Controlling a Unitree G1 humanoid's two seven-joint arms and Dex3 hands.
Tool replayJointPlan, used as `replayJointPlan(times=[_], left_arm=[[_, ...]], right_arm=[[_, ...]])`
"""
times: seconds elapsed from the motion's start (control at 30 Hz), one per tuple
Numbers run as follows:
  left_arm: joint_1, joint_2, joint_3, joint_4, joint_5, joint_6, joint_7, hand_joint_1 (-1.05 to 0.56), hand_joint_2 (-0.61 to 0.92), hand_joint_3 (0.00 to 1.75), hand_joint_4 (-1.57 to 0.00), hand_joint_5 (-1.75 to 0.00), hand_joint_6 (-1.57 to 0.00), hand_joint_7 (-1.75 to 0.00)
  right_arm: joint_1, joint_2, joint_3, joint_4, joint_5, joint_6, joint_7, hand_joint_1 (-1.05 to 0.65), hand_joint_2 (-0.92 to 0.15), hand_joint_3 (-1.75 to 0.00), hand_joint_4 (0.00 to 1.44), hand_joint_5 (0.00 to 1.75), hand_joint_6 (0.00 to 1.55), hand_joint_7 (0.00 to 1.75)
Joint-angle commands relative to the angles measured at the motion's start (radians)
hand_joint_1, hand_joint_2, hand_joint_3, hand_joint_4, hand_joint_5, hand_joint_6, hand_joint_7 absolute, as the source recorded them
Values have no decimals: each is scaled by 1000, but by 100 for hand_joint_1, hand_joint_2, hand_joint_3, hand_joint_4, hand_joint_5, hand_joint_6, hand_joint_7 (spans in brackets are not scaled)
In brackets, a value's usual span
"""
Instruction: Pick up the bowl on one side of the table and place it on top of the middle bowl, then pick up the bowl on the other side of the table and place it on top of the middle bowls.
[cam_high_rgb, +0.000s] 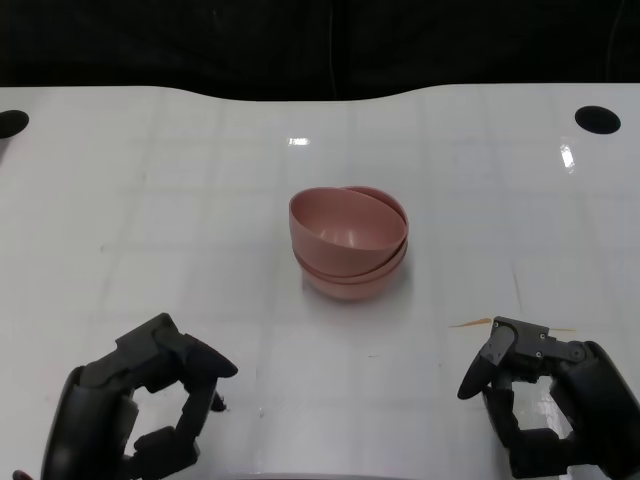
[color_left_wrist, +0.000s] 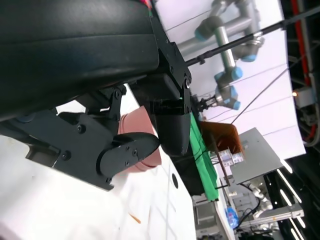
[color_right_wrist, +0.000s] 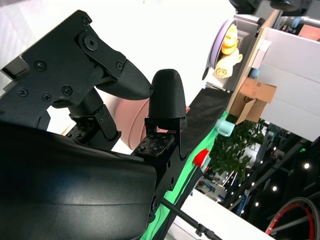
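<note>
Sitting at the centre of the head view, three pink bowls (cam_high_rgb: 349, 243) are nested in a stack on the white table (cam_high_rgb: 180, 220), the top one tilted. At lower left the left hand (cam_high_rgb: 140, 405) holds nothing, fingers nearly closed; at lower right the right hand (cam_high_rgb: 545, 395) likewise.

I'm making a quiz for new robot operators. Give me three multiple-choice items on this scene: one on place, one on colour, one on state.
1. Where is the bowl stack?
A. Table middle
B. Near left corner
C. In the right hand

2. What colour are the bowls?
A. Blue
B. Pink
C. White

3. How does the top bowl sit?
A. Upside down
B. Level
C. Tilted

Answers: 1 A, it stands on the table between and beyond both hands; 2 B, all pink; 3 C, its rim slants, one side raised.
</note>
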Motion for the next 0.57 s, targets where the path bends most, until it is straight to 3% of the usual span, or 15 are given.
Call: replayJointPlan(times=[0.03,0.27,0.57], left_arm=[[25,-17,24,-29,-25,70,-38,-14,39,144,-92,-169,-90,-146],[-8,-64,68,25,-161,78,-203,-12,39,145,-93,-174,-87,-152],[-3,-114,110,14,-88,134,-206,-13,33,150,-98,-169,-93,-147]], right_arm=[[-5,-14,-10,5,30,12,18,-22,-40,-128,86,175,78,146],[-18,-8,-14,35,39,2,33,-23,-40,-125,87,175,80,145],[-28,-6,-20,54,47,4,31,-21,-39,-129,86,175,81,142]])
